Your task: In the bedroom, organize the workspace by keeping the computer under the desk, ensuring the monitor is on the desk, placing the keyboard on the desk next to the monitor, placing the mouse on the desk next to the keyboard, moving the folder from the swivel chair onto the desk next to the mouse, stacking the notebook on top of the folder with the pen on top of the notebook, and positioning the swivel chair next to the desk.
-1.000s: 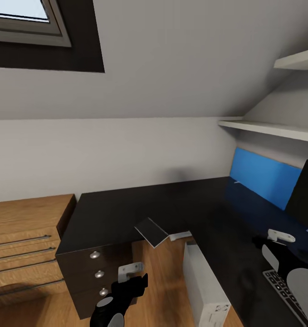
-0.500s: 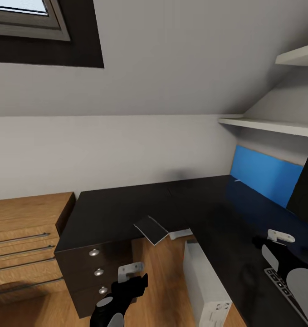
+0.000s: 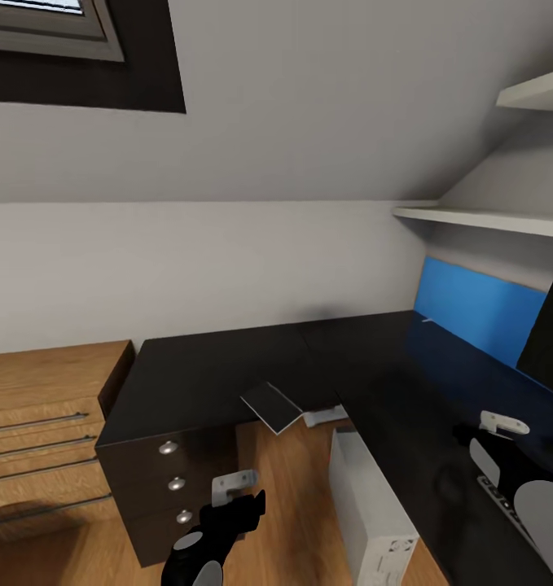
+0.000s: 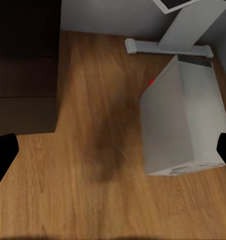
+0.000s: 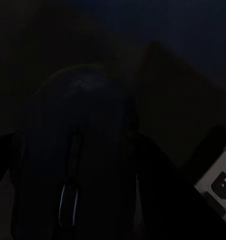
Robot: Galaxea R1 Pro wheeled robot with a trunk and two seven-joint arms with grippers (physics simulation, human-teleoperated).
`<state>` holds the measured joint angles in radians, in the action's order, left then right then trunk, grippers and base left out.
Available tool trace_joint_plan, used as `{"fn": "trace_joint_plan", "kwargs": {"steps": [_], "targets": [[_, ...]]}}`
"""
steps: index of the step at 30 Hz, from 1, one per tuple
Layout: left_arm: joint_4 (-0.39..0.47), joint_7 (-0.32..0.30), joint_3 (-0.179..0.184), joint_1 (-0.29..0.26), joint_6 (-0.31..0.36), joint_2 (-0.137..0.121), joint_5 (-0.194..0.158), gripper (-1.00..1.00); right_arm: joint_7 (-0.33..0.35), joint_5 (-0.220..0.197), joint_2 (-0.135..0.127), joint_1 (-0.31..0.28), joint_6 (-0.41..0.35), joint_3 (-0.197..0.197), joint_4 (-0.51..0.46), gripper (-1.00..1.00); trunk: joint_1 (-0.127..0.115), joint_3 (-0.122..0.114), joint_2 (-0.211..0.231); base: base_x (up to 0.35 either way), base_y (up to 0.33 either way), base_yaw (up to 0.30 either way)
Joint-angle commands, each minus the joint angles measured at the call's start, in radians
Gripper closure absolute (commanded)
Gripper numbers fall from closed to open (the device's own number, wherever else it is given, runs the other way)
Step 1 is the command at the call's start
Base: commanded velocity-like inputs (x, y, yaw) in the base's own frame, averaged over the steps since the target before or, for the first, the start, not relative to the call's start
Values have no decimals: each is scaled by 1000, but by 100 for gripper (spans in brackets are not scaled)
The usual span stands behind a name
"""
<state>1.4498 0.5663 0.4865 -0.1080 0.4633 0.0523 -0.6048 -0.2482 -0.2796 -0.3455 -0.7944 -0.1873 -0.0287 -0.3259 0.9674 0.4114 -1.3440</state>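
A dark mouse (image 5: 78,165) is filling the lower left and middle of the frame, gripped above the dark bench (image 5: 157,45). Keyboard (image 5: 220,185) keys are peeking in at the lower right edge.

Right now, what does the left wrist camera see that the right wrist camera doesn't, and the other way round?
Left wrist camera: wooden floor, the pale computer standing on it, a white support foot and dark drawers, framed by the open left hand. Right wrist camera: very dark, a mouse close up in the right hand, apparently gripped, plus a corner of the keyboard on the dark desktop. Shared: each looks past its own hand at part of the desk.
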Motion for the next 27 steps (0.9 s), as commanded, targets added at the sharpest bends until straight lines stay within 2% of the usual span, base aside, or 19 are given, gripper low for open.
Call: {"fn": "trace_joint_plan", "kwargs": {"steps": [1, 14, 27], "targets": [[1, 9, 1, -1, 2, 0, -9, -100, -3, -7, 0, 0, -5, -2, -2, 100, 4, 4, -8, 0, 0, 0], [1, 9, 3, -1, 2, 0, -9, -100, -3, -6, 0, 0, -4, -2, -2, 100, 54, 45, -99, 0, 0, 0], [1, 9, 1, -1, 2, 0, -9, -100, -3, -6, 0, 0, -1, -1, -2, 100, 54, 45, -99, -13, 0, 0]]}}
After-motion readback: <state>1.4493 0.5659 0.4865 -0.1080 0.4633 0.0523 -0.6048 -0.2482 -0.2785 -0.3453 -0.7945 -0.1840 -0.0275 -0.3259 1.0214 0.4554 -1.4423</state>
